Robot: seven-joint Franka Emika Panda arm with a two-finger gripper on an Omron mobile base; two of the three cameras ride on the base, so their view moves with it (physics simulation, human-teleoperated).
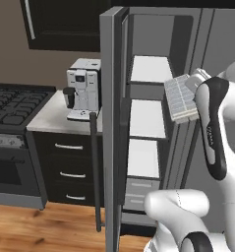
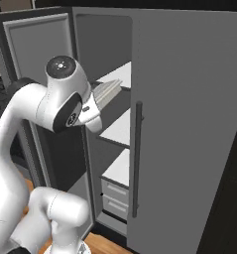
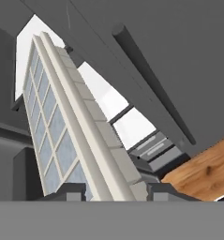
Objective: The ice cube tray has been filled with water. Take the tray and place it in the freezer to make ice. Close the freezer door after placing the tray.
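The ice cube tray [image 1: 180, 98] is pale, with a grid of small cells. It hangs tilted on its edge in front of the open freezer [image 1: 147, 118], about level with the gap between the top and middle white shelves. My gripper [image 3: 115, 191] is shut on the tray's near end, and the tray [image 3: 71, 117] runs away from the fingertips [image 3: 69, 190] toward the shelves. From the right, the tray [image 2: 108, 93] pokes out past my hand toward the freezer [image 2: 117, 129]. The freezer door [image 1: 111, 123] stands wide open on the left, edge toward me, its long handle [image 1: 95, 172] beside it.
The right fridge door [image 2: 189, 124] is closed, and its vertical handle [image 2: 137, 158] is near the opening. Drawers [image 1: 138, 194] fill the freezer bottom. A coffee machine [image 1: 84, 88] stands on the counter [image 1: 50, 120] left of the open door, beside a stove [image 1: 13, 106]. The floor is wood.
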